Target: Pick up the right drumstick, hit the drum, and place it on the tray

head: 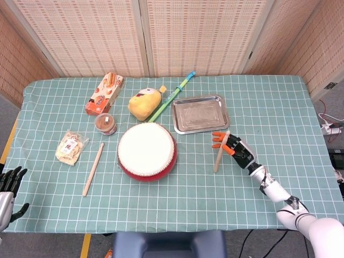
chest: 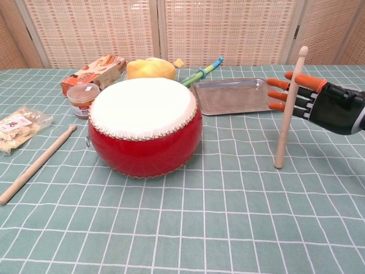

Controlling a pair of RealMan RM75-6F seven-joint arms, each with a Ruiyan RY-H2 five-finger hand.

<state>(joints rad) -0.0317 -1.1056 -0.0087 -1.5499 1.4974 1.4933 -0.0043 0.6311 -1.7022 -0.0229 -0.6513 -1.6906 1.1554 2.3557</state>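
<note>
The round red drum with a white skin (head: 147, 151) sits at frame centre, and the shiny metal tray (head: 200, 113) lies just above and to its right. The black right hand with orange fingertips (chest: 319, 103), at right, pinches the pale wooden right drumstick (chest: 288, 108) near its top. The drumstick stands almost upright, tip on the cloth. It is likely light, stiff and smooth, so a firmer wrap lower on the shaft would suit. The left hand (head: 6, 185), at lower left, is open-fingered and holds nothing.

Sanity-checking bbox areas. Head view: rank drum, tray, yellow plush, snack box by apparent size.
Largest to smallest in the head view:
1. drum
2. tray
3. yellow plush and snack box: too close in apparent size to rank. The box is longer and narrower, the plush rounder.
</note>
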